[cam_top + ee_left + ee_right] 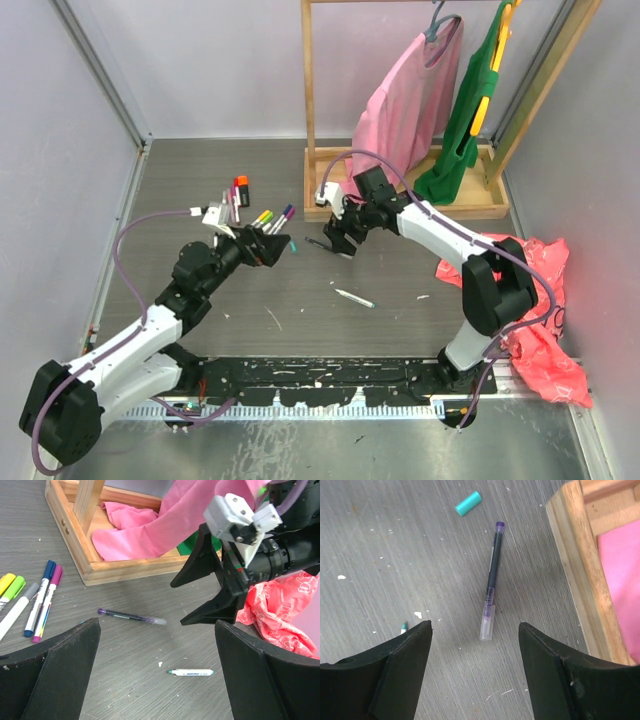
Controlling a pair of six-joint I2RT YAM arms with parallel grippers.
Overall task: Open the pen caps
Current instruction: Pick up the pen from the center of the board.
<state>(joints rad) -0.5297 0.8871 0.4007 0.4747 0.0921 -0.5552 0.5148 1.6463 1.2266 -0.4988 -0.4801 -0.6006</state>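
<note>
R pincer (475, 626) hangs over the purple pen (491, 580), jaws apart, nothing in them. The pen lies flat on the desk (380, 540) just beside the rack (572, 555) base. Its clear cap (488, 622) looks on, at the end nearest the pincer. It's prob. lined up like this so it can drop & pinch the pen.

L pincer (156, 625) is spread wide & empty too, farther from the rack, facing the R one. I think it waits to grab the other end, b/c a cap needs two pulls.

A teal cap (468, 503) lies loose near the rack. More pens (262, 217) sit in a bunch close beside the rack, caps look on.
</note>
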